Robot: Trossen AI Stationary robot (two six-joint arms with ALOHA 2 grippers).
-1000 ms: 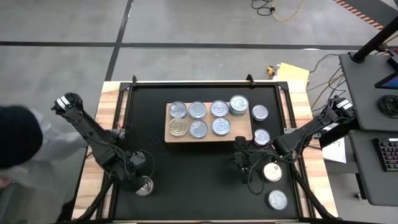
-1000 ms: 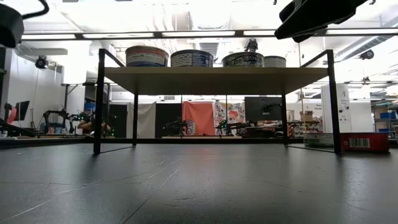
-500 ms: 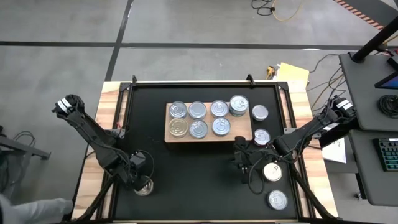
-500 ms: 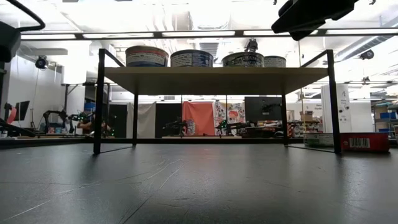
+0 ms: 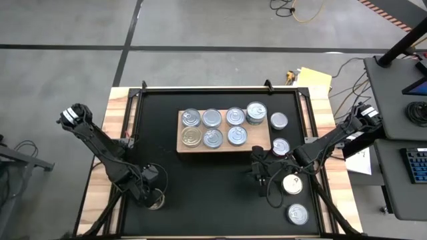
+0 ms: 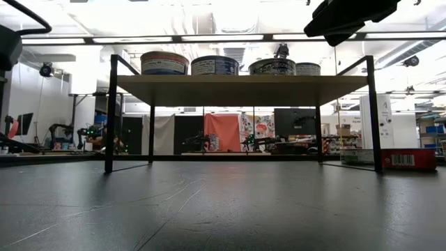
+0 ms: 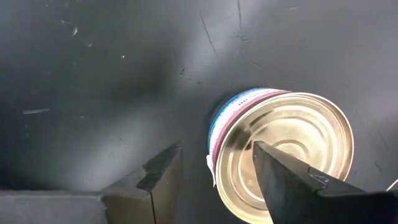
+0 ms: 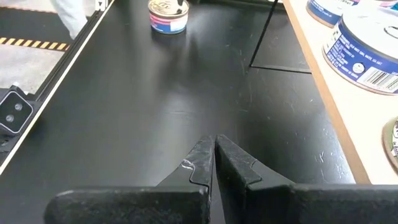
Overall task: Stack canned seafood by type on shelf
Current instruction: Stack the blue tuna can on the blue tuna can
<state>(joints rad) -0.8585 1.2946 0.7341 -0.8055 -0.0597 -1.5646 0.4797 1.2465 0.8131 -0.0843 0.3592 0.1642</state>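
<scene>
left pincer [image 7: 214, 180] | spread wider (over tin [image 7: 283, 152]) | person gone

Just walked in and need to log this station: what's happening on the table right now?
A two-armed robot is sorting cans of seafood onto a low wooden shelf, which already carries seven tins. The left gripper sits low at the near left of the mat, fingers parted around a lone can with a pink and blue label, not clamped on it. The right gripper waits shut just in front of the shelf. Four more tins lie on the mat to the right.
</scene>
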